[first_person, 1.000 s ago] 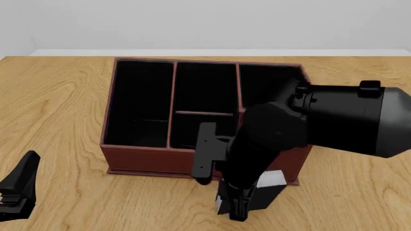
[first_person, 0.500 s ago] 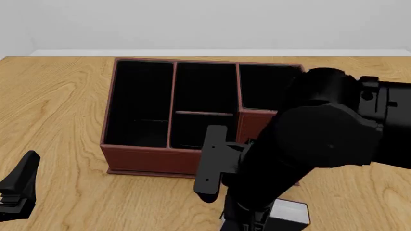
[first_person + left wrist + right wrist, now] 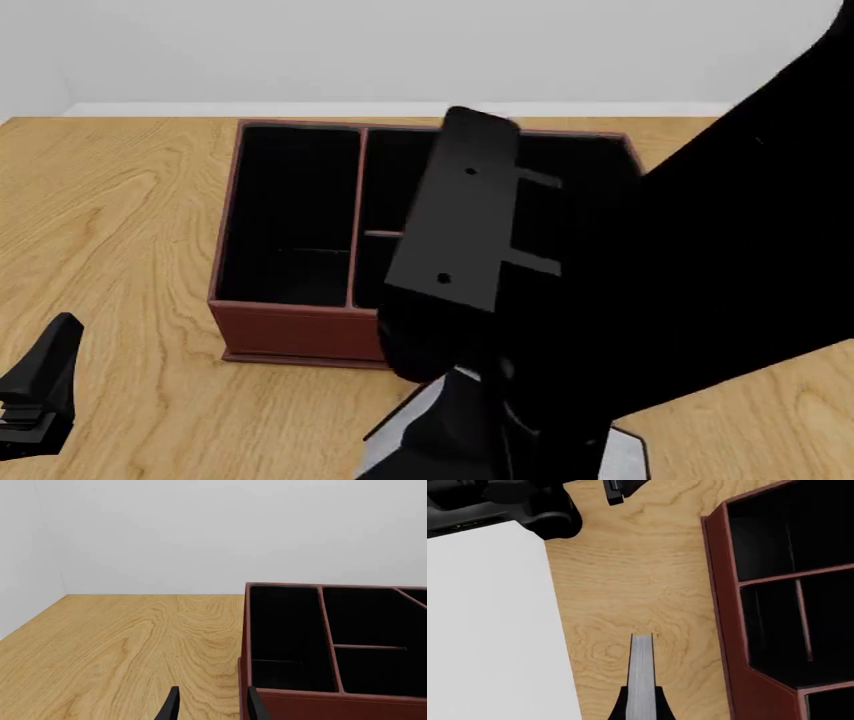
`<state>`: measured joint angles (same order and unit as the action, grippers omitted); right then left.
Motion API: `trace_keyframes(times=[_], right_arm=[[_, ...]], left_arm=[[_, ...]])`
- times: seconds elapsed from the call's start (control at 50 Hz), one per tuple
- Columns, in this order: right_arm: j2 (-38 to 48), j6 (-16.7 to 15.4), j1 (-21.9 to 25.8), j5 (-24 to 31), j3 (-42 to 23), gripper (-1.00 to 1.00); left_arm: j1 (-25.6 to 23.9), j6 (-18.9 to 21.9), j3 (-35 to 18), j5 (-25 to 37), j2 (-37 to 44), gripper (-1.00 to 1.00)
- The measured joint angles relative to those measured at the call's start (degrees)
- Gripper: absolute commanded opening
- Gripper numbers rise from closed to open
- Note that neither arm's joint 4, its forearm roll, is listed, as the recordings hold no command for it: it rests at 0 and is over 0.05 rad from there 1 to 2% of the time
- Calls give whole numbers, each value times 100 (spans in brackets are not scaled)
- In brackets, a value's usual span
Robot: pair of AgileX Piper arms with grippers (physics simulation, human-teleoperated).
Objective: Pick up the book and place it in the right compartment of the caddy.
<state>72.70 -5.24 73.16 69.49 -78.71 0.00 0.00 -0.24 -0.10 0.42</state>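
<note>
Book (image 3: 490, 630): a thin grey strip at the bottom centre of the right wrist view; in the front view only a grey-white sliver shows at the near edge, under the right arm, just near of the caddy (image 3: 287, 325).
Right gripper (image 3: 461, 435): both fingers are visible, closed on the book between them.
Left gripper (image 3: 210, 705): idle at the near left, fingers apart, holding nothing.
Step in hand: judged as the carry, with the book not yet in the caddy.
Next move: probably carry the book up over the front wall to the right compartment (image 3: 820, 700).
Front view only: the right arm blocks the right compartment and most of the book.
Left wrist view only: the long left bay and middle bays — no book there.
Table (image 3: 127, 645): bare wood to the left of the caddy.
</note>
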Motion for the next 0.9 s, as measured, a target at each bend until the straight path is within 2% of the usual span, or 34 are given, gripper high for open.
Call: trace_keyframes(times=[0.2,0.62,0.9], right_arm=[[-17,-521,-238,31,-433,-100],[-130,-1922,-1078,41,-1327,-100],[-177,-2613,-1461,41,-1911,-100]], left_arm=[[0,0,0,0,0,100],[0,0,0,0,0,100],[0,0,0,0,0,100]])
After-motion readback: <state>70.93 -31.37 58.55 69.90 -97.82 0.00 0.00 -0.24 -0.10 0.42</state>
